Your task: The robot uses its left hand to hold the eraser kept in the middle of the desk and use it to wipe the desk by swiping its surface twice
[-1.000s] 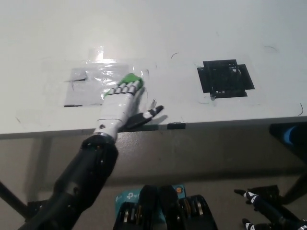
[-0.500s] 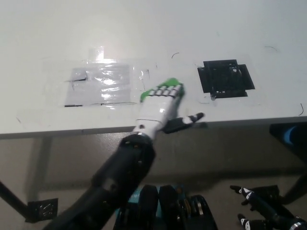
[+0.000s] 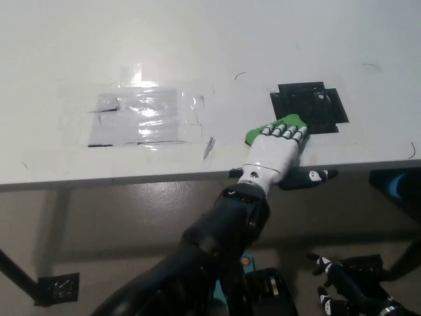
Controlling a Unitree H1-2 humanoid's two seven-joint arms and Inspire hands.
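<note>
On the white bench, the green eraser lies near the front edge, touching the black tape patch; the clear tape patch lies well left.

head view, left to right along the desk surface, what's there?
Clear taped plastic patch → green eraser under the white left hand → black tape square. The eraser's far end just meets the black square's near left corner. The right hand hangs below the desk, lower right.
</note>
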